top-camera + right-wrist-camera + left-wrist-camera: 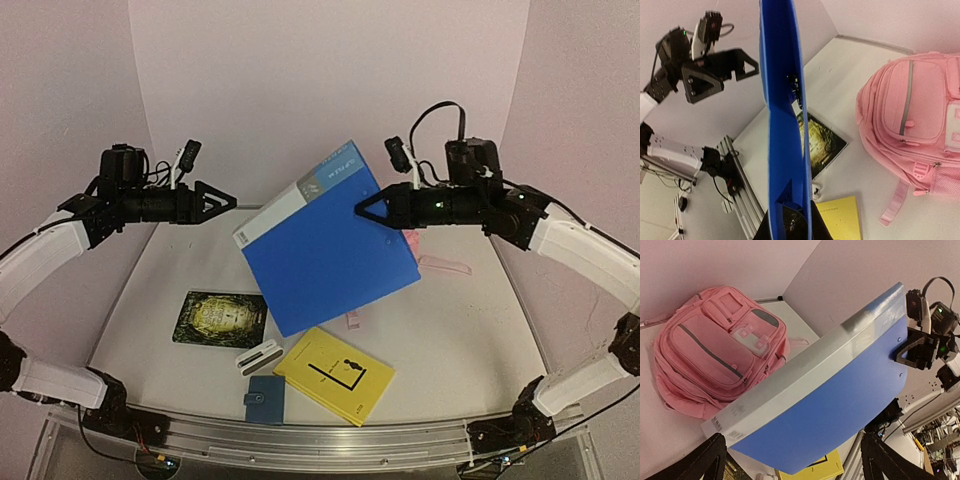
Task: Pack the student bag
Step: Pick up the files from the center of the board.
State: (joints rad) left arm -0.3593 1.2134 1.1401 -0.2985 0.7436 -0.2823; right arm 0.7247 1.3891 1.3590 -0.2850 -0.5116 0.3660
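Right gripper (372, 208) clamped on edge of blue binder (325, 250), held aloft, tilted; left gripper (222, 203) wide open, clear of it. Student bag (720, 355) lies flat at far side of table (450, 330). Hold firm; use left to open bag

A blue binder (330, 245) is held tilted above the table (450, 340) by the right gripper (360, 211). The left gripper (234, 203) is seen just left of it, not touching.
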